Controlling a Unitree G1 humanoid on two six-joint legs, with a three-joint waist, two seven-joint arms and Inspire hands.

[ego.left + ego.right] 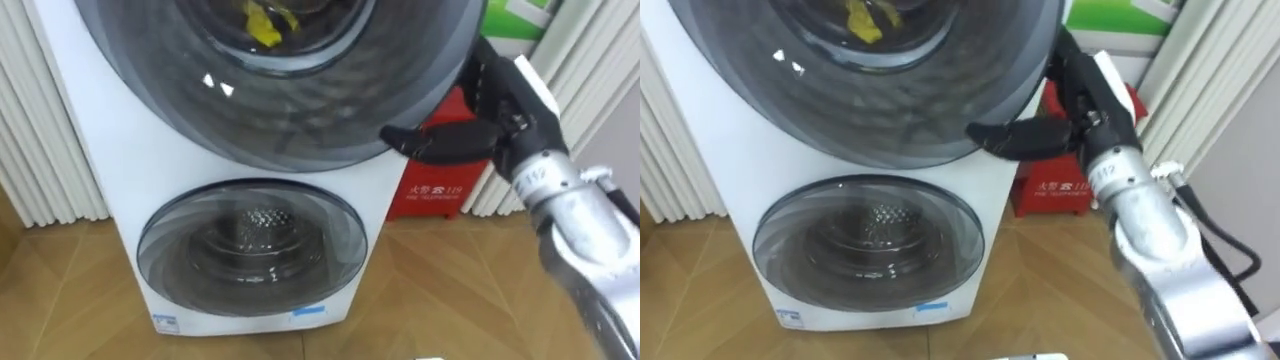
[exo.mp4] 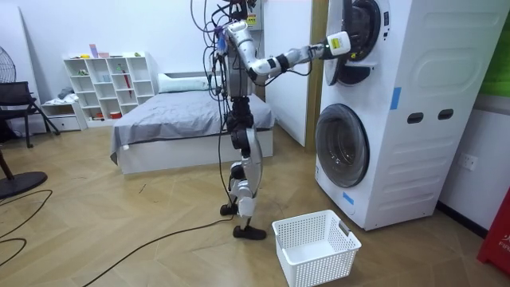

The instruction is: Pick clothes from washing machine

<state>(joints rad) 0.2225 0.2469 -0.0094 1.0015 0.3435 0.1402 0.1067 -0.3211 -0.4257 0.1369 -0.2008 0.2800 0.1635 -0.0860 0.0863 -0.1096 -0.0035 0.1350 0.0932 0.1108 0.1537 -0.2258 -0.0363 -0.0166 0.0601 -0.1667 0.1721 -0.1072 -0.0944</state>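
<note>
Yellow cloth lies behind the upper door. The right hand is at its four o'clock rim, and I cannot tell the fingers' grip. This seems the door-opening step; next, pull it wide.

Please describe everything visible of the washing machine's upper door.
The upper door is round, with a wide grey glossy ring around a dark tinted window, likely plastic and glass. It sits on the white machine's front, above the lower door. A yellow cloth shows through the window. The right robot hand touches its right rim. Whether it is latched is unclear.
</note>
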